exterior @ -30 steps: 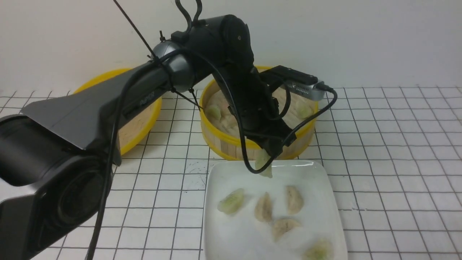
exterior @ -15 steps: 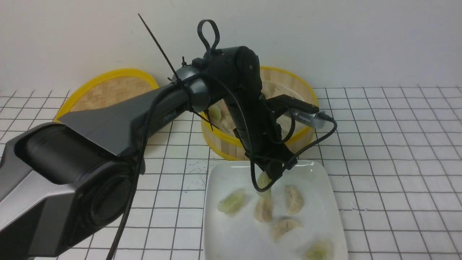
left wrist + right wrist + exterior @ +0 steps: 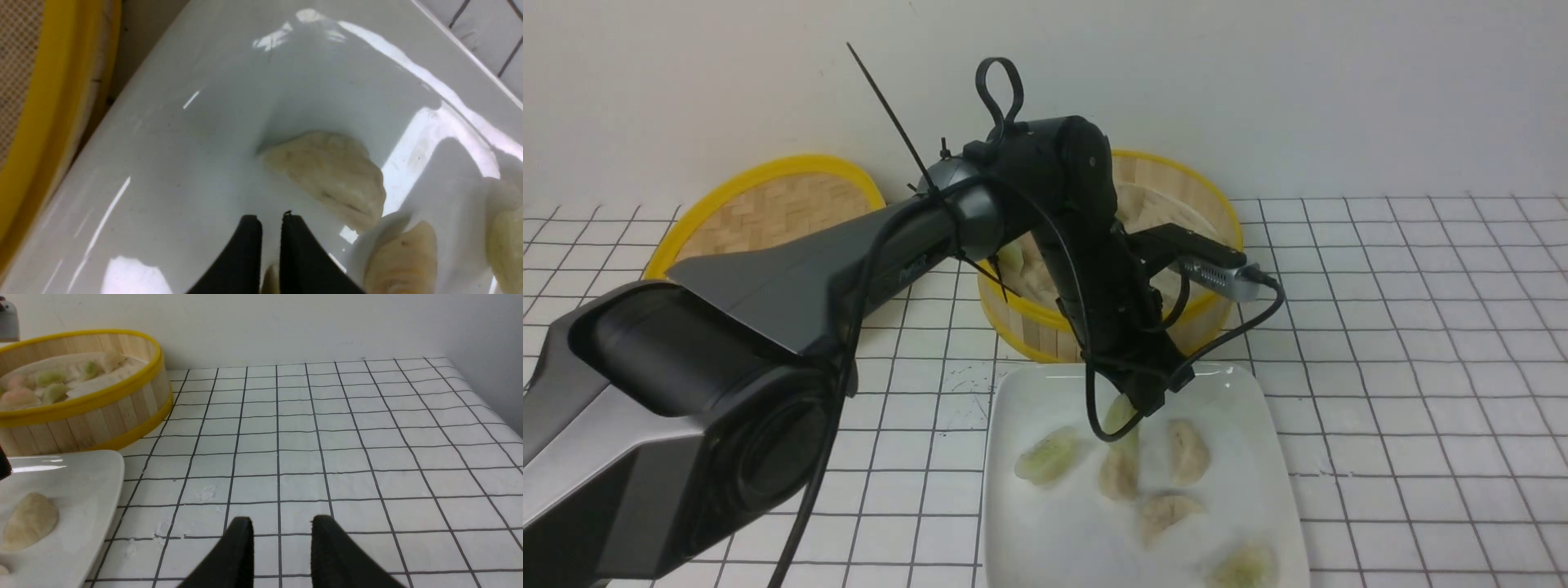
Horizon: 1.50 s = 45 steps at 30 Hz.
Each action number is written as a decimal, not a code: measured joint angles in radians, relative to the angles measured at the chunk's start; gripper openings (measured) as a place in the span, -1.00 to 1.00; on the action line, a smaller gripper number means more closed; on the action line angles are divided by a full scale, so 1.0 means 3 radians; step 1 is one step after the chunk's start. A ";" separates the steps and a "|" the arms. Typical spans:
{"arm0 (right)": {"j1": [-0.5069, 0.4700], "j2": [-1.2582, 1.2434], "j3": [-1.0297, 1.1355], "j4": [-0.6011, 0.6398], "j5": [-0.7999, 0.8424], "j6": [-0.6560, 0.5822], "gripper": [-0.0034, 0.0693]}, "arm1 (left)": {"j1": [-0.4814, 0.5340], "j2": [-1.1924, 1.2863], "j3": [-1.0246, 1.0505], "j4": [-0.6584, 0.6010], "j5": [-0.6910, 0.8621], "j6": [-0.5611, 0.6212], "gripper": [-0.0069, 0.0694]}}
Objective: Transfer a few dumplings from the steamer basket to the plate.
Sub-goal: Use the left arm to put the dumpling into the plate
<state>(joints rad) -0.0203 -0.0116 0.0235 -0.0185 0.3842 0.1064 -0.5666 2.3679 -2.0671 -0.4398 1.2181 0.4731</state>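
My left gripper (image 3: pixel 1131 406) hangs low over the far part of the white plate (image 3: pixel 1021 392), shut on a pale green dumpling (image 3: pixel 1121 414). In the left wrist view only a sliver of that dumpling (image 3: pixel 270 281) shows between the black fingers (image 3: pixel 249 249). Several dumplings lie on the plate, among them a green one (image 3: pixel 1048 455) and a beige one (image 3: pixel 1188 449). Behind the plate stands the steamer basket (image 3: pixel 1029 331), partly hidden by the arm, with more dumplings (image 3: pixel 51 377) inside. My right gripper (image 3: pixel 280 522) is open over bare tiles, right of the plate (image 3: pixel 81 482).
The woven, yellow-rimmed lid (image 3: pixel 768 204) lies at the back left beside the steamer. A grid-patterned white tabletop (image 3: pixel 1405 327) stretches to the right. The wall stands close behind the steamer. The left wrist's camera and cable (image 3: pixel 1217 273) hang over the steamer's near rim.
My left arm has come forward from the steamer's rim and lowered, carrying the green dumpling down over the plate close to the dumplings lying there.
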 joint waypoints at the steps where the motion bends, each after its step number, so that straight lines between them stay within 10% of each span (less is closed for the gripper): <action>1: 0.0000 0.0000 0.0000 0.0000 0.0000 0.0000 -0.38 | 0.0000 0.0000 0.0000 -0.0065 -0.0027 0.0003 -0.74; 33: 0.0000 0.0000 0.0000 0.0000 0.0003 0.0000 -0.38 | -0.0005 0.0194 -0.0022 -0.0488 -0.0055 0.0189 -0.74; 45: 0.0000 0.0000 0.0000 0.0000 0.0003 0.0000 -0.38 | -0.0005 0.0230 -0.0201 -0.0431 0.0074 0.0120 -0.38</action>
<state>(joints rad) -0.0203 -0.0116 0.0235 -0.0185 0.3850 0.1064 -0.5681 2.4368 -2.1275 -0.5691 1.2403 0.5092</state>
